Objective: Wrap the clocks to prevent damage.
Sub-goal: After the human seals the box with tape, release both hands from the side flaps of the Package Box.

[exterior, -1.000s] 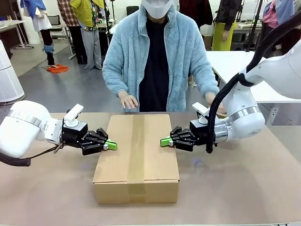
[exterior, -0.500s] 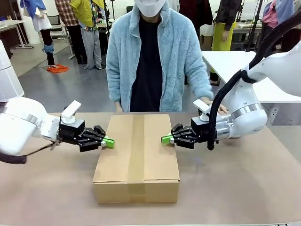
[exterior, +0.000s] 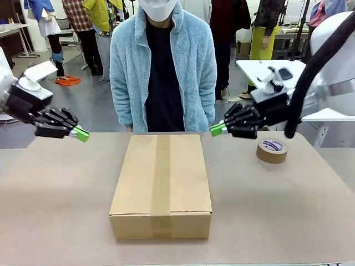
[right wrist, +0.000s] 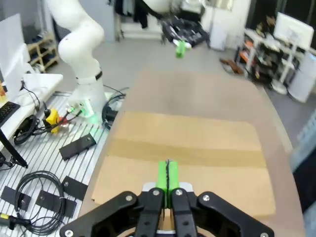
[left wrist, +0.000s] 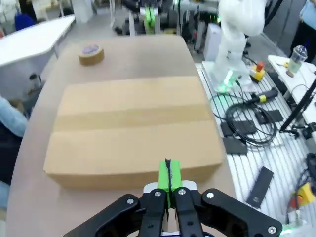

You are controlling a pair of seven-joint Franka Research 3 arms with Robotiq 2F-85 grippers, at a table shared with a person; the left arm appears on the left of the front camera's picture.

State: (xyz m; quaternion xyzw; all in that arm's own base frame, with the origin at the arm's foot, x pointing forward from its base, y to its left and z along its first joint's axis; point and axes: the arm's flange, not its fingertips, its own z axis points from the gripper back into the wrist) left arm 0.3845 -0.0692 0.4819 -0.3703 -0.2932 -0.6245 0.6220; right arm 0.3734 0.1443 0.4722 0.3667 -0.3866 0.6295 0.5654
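The clocks are hidden. A closed cardboard box [exterior: 161,177], with a strip of brown tape along its lid, sits in the middle of the table. My left gripper [exterior: 83,134] hangs shut and holds nothing, raised well to the left of the box. My right gripper [exterior: 215,130] is also shut with nothing in it, lifted above the box's far right corner. In the left wrist view the shut gripper [left wrist: 169,175] points at the box [left wrist: 133,118]. From the right wrist, the shut gripper [right wrist: 168,175] looks down on the box [right wrist: 192,158].
A brown tape roll [exterior: 272,150] lies on the table at the far right, seen beyond the box as the tape roll [left wrist: 91,53] from the left wrist. A person [exterior: 161,66] in a light blue fleece stands at the far edge, arms down. The brown table [exterior: 61,199] is bare around the box.
Both grippers have risen and drawn outward from the box's lid, still shut. The person has taken their hands off the table and straightened up. The tape roll now shows at right.
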